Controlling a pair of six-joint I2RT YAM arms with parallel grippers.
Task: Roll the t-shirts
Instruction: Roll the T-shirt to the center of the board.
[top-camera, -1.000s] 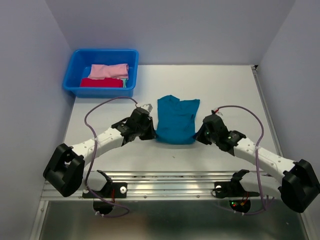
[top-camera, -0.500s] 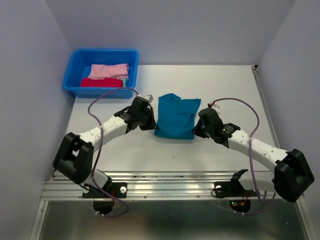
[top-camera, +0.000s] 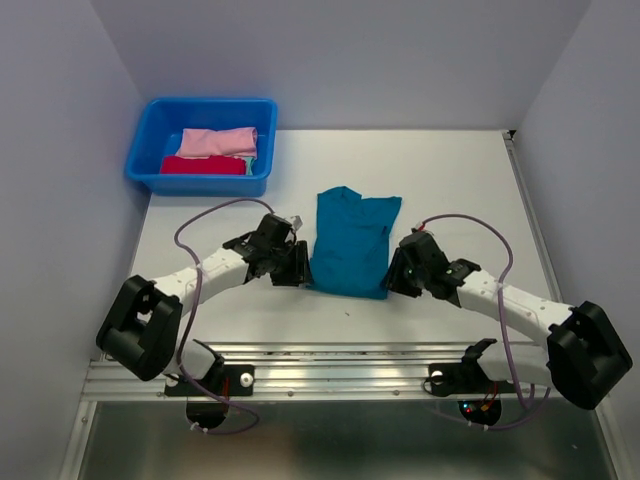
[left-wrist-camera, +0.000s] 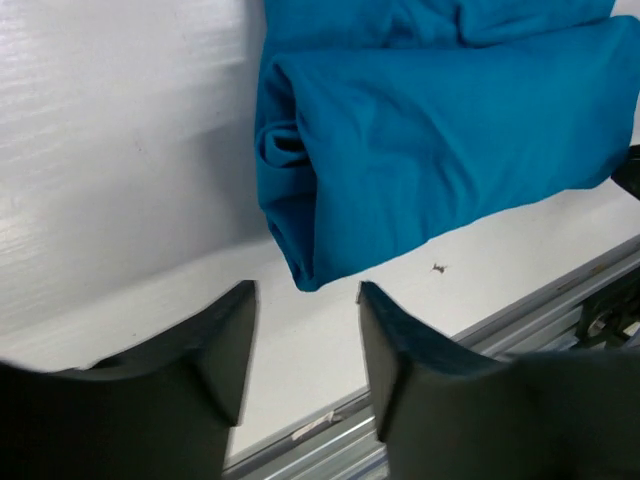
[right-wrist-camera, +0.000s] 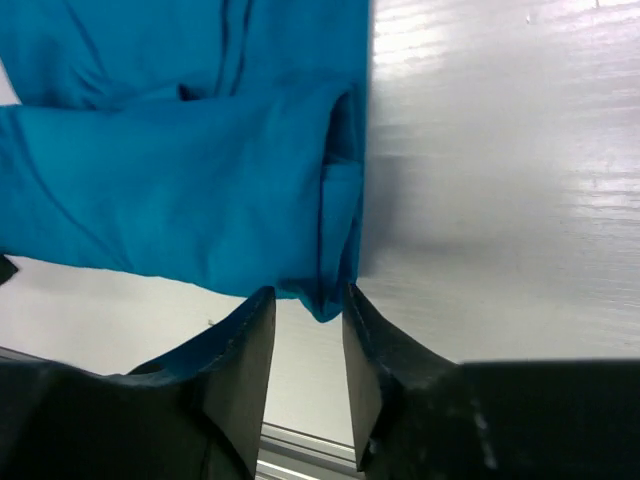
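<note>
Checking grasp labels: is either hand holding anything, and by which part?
Nothing held: left hand and right hand both stand open at near corners of the teal t-shirt.

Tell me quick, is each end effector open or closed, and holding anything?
Left end effector: open, holding nothing, teal shirt just ahead.
Right end effector: open, shirt corner at its tips, not clamped.

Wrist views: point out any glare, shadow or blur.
Left wrist: streaky glare on the table at upper left; the teal t-shirt is sharp, while the left gripper is dark and soft-edged. Right wrist: strong glare on the table at right, a soft shadow along the t-shirt's edge, and the right gripper blurred and unlit.
</note>
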